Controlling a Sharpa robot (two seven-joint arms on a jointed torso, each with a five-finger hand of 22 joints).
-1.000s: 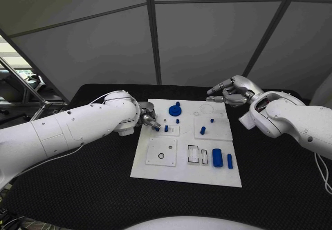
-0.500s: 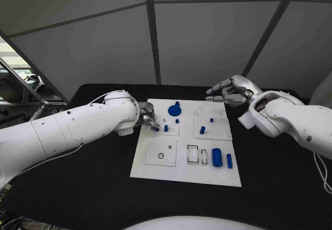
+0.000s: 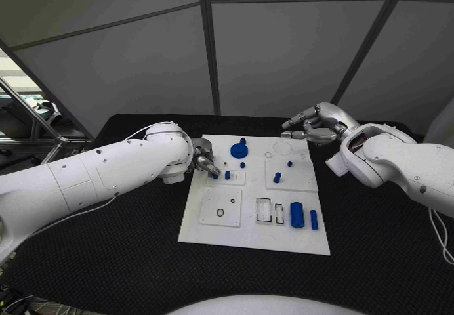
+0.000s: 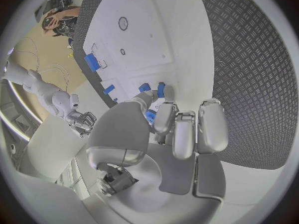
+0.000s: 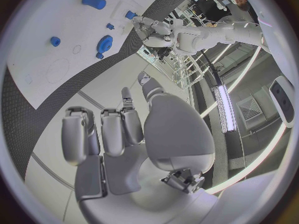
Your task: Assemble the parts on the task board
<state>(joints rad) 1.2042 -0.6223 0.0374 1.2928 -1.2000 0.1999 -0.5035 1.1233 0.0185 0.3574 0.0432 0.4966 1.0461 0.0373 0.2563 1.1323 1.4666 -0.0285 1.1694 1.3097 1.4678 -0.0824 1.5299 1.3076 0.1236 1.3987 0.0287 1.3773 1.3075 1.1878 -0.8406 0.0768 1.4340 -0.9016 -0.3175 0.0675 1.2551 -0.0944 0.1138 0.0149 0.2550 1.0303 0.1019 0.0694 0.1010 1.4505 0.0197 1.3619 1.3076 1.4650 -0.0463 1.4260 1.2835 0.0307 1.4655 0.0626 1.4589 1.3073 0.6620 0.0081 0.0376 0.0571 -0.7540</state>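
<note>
The task board lies in the middle of the black table, its long axis running from 12 to 6 o'clock in the head view. The left hand sits at the board's 9 o'clock edge, fingers curled down toward a small blue peg standing on the upper-left oblong plate. In the left wrist view the fingertips close around a small blue piece (whether it is truly pinched or only touched cannot be told), with two more blue pegs just beyond the fingertips.

The right hand hovers off the board's 1 o'clock corner, above the table and apart from every part; its fingers are bent inward loosely and nothing shows between them. The right wrist view shows its fingers curled with an empty palm.

On the board, a blue gear sits near 12 o'clock with a short peg just above it. A second peg stands just beside the left hand's peg. A taller pin stands right of centre, with a tiny stud near it. Toward 5 o'clock lie a fat blue cylinder and a thin blue bar, side by side and apart, next to two rectangular slots. A small black ring marks the lower-left plate.
</note>
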